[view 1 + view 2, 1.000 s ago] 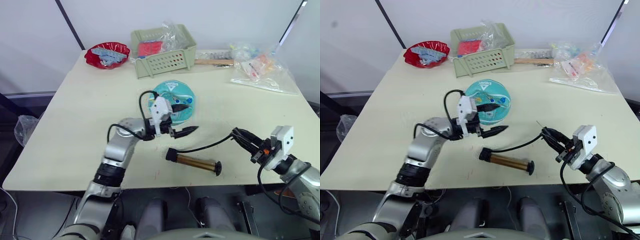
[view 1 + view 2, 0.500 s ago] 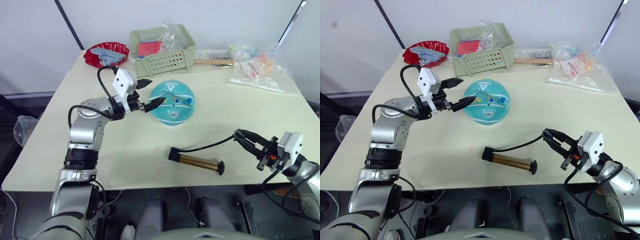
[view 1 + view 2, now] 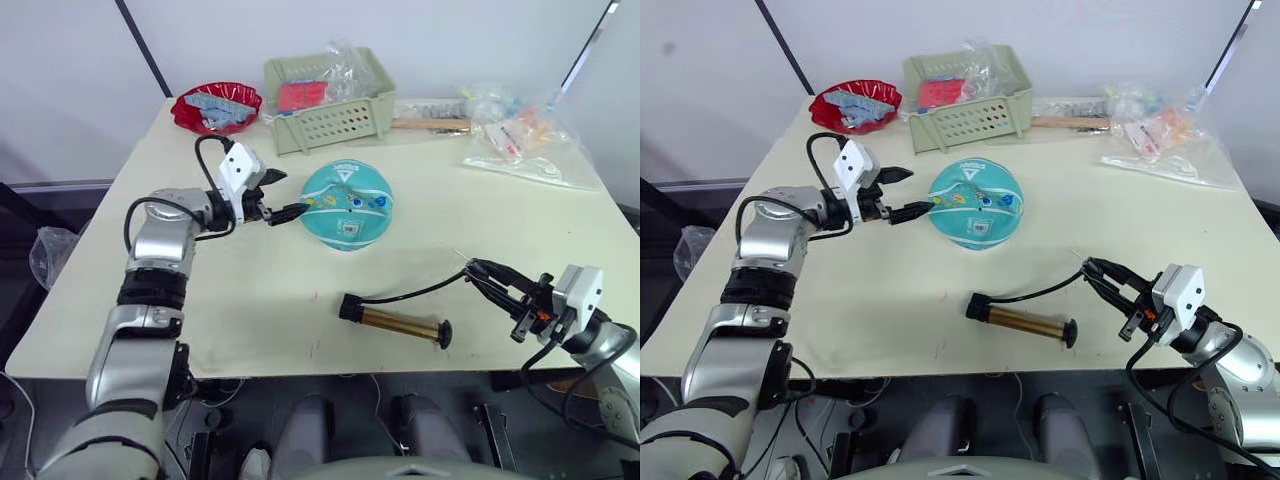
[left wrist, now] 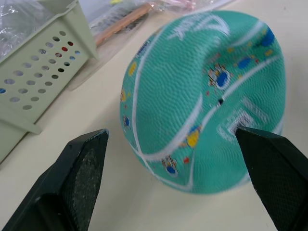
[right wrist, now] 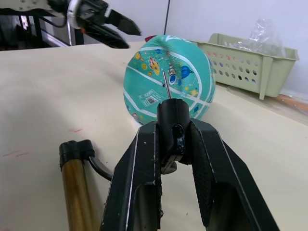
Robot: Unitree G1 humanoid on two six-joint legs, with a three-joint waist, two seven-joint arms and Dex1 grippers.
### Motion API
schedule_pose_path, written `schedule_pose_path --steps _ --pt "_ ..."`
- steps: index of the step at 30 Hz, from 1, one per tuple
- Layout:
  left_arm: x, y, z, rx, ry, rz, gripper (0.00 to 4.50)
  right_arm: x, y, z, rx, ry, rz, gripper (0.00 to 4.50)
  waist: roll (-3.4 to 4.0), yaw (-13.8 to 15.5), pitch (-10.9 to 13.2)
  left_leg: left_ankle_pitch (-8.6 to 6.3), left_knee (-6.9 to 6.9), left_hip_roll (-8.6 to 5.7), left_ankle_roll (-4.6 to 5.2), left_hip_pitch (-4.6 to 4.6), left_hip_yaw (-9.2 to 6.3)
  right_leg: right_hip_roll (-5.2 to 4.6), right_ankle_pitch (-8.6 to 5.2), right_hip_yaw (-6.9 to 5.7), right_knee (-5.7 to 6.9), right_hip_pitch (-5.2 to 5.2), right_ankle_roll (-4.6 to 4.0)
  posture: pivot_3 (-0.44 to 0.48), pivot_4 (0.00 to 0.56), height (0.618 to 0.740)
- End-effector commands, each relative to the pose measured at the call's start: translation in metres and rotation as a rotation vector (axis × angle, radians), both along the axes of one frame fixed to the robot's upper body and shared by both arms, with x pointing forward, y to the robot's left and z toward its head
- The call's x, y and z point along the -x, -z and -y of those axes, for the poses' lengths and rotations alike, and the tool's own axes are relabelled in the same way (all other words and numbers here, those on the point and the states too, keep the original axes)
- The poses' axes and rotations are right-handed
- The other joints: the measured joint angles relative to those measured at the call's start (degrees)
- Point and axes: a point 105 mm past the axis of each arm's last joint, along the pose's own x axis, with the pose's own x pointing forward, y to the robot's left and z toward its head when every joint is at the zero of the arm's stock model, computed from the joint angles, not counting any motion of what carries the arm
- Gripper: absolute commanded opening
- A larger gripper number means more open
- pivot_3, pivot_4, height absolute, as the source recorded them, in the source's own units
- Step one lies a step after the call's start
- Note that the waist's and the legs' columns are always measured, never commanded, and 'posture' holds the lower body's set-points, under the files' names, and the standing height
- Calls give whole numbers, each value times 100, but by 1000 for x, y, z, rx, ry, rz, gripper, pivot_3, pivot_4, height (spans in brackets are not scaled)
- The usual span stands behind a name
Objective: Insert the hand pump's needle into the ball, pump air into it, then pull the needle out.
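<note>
Matte cream worktop (image 3: 250, 300). Pebbled teal ball (image 3: 345, 204) sits mid-worktop, left fingers (image 3: 277, 194) spread wide beside it, not touching. Right fingers (image 5: 168, 144) clamped on black fitting, thin steel needle (image 5: 165, 85) pointing forward, roughly level. Brass pump (image 3: 395, 322) lies flat between the grippers.
</note>
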Motion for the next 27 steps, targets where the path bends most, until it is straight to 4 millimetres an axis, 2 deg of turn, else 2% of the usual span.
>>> schedule_pose_path --steps 1,7,14,17,20,23,26,27 --pt "-16 -8 9 10 -7 21 4440 0 -5 -5 -1 -2 43 330 -2 1 1 0 0 0 0 0 2 0 0 1 -1 0 0 0 150 740" --pt "-26 -12 22 9 13 36 4440 3 -4 -7 -2 8 44 330 -10 -43 6 0 -2 0 0 -6 1 2 0 3 -1 -8 1 0 150 740" --pt "-30 -9 24 -3 12 38 4440 4 -5 -7 2 17 48 330 -12 -36 7 0 -4 0 0 -14 1 3 1 4 0 -16 1 0 150 740" --pt "-30 -8 25 6 13 39 3533 4 -5 -8 1 19 48 330 -12 -32 7 0 -3 0 0 -14 1 3 1 4 2 -16 2 0 150 740" --pt "-30 -7 29 66 2 27 2021 5 -4 -10 1 12 44 330 -13 -28 8 0 -3 0 0 -15 1 3 1 3 2 -16 2 0 150 740" --pt "-27 -8 31 124 1 15 706 3 -4 -10 -4 13 47 330 -13 -29 8 0 -2 1 0 -15 0 2 1 4 4 -17 2 0 150 740" --pt "-24 -5 32 129 -5 2 57 2 -4 -12 -8 10 46 330 -13 -38 8 0 -3 1 0 -16 0 2 1 4 6 -19 1 0 150 740" --pt "-23 -5 33 141 -13 -4 23 1 -5 -13 -8 9 45 330 -13 -35 8 0 -3 1 0 -16 0 3 1 4 7 -19 1 0 150 740"
